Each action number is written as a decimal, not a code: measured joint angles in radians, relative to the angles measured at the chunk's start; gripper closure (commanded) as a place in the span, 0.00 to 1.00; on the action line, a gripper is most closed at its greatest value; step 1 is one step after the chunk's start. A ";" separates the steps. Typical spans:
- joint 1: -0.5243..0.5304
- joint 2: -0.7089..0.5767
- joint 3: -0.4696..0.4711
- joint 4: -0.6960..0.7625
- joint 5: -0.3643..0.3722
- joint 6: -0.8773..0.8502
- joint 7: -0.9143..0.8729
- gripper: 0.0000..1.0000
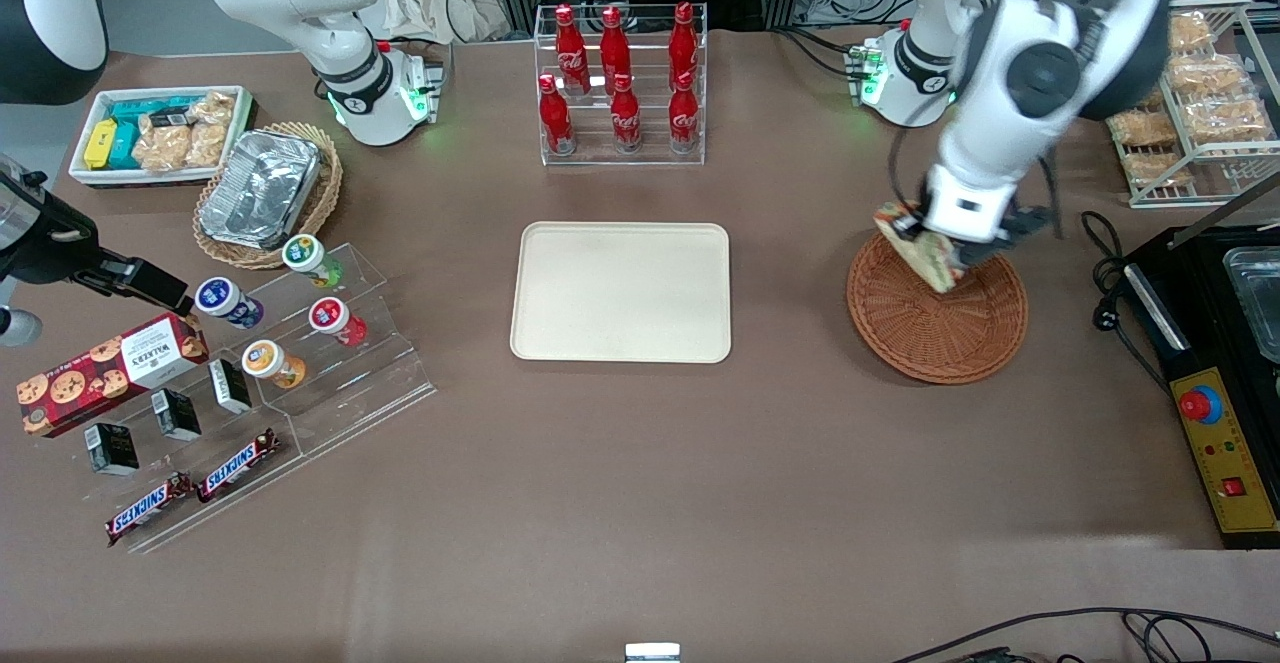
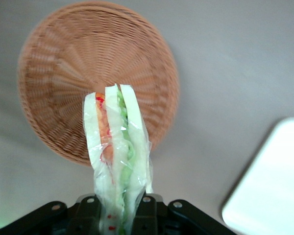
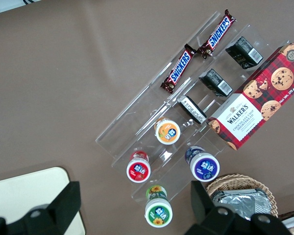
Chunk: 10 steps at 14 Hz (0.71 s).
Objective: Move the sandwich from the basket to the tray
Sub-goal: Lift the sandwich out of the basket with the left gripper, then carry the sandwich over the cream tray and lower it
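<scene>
My left gripper (image 1: 935,255) is shut on the sandwich (image 1: 915,247), a plastic-wrapped wedge of pale bread with green and orange-red filling, and holds it lifted above the reddish-brown wicker basket (image 1: 938,315). In the left wrist view the sandwich (image 2: 116,147) hangs between my fingers (image 2: 145,215), with the empty basket (image 2: 63,88) below it and a corner of the tray (image 2: 269,186) showing. The cream tray (image 1: 620,291) lies flat at the table's middle, beside the basket toward the parked arm's end.
A clear rack of red cola bottles (image 1: 620,83) stands farther from the front camera than the tray. A black appliance with a control box (image 1: 1225,443) sits at the working arm's end, near a wire rack of bagged pastries (image 1: 1195,93). Snack displays (image 1: 250,343) lie toward the parked arm's end.
</scene>
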 measured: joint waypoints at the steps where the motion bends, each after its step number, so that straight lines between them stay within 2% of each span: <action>1: -0.002 0.002 -0.062 0.005 0.000 0.006 -0.006 0.74; 4: -0.006 0.011 -0.200 0.006 0.000 0.055 -0.022 0.74; 7: -0.018 0.051 -0.276 0.006 0.012 0.167 -0.034 0.74; 8: -0.039 0.080 -0.285 0.007 0.051 0.201 -0.067 0.74; 10: -0.089 0.161 -0.289 0.028 0.178 0.242 -0.183 0.74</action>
